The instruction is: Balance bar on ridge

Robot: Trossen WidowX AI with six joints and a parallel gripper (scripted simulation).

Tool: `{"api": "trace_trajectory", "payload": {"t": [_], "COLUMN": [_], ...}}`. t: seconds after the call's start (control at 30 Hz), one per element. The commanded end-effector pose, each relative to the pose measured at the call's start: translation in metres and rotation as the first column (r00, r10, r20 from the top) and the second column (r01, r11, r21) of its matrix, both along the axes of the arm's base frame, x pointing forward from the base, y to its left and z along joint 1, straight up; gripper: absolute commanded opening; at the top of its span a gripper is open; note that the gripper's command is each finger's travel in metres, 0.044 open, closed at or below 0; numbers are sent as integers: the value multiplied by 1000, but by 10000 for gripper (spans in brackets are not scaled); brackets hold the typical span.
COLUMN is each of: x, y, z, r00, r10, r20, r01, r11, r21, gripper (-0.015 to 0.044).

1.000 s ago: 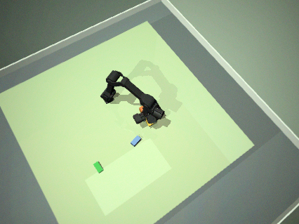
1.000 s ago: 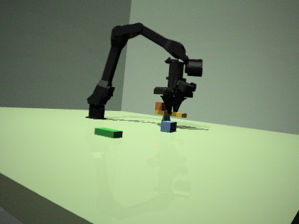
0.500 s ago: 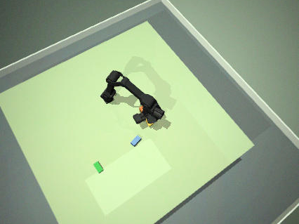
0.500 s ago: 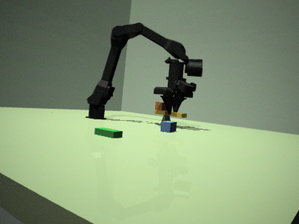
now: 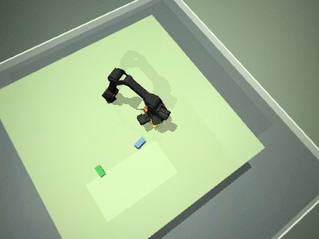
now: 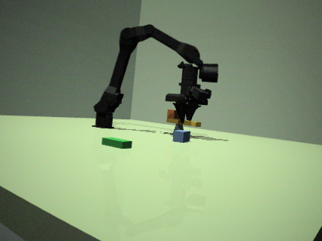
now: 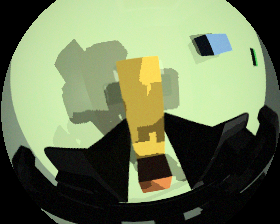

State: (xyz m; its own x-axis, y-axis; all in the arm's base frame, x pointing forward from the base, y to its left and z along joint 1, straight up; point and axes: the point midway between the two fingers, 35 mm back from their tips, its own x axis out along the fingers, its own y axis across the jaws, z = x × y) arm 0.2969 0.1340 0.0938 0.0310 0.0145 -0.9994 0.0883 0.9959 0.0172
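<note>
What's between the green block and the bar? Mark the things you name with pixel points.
In the exterior view, the blue block [image 5: 140, 143] [image 6: 181, 136] [image 7: 220, 44] sits across the stretch from the green block [image 5: 99, 171] [image 6: 116, 143] [image 7: 254, 57] to the yellow bar [image 5: 154, 126] [image 6: 195, 124] [image 7: 144, 100]; the top view agrees.

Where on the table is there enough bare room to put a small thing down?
One bare patch lies between the green block and the blue block. Another lies between the green block and the arm's base. It is crowded around the gripper and yellow bar.
</note>
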Motion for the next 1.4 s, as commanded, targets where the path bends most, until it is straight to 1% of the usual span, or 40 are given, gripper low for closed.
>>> {"api": "trace_trajectory", "payload": {"t": [0.0, 1.23, 1.27, 1.37], "x": [0, 0, 0, 0], "y": [0, 0, 0, 0], "z": [0, 0, 0, 0], "r00": [1000, 1000, 1000, 1000], "r10": [0, 0, 0, 0], "r20": [0, 0, 0, 0], "r01": [0, 0, 0, 0], "r11": [1000, 1000, 1000, 1000], "r21": [0, 0, 0, 0], "gripper": [167, 173, 185, 185]}}
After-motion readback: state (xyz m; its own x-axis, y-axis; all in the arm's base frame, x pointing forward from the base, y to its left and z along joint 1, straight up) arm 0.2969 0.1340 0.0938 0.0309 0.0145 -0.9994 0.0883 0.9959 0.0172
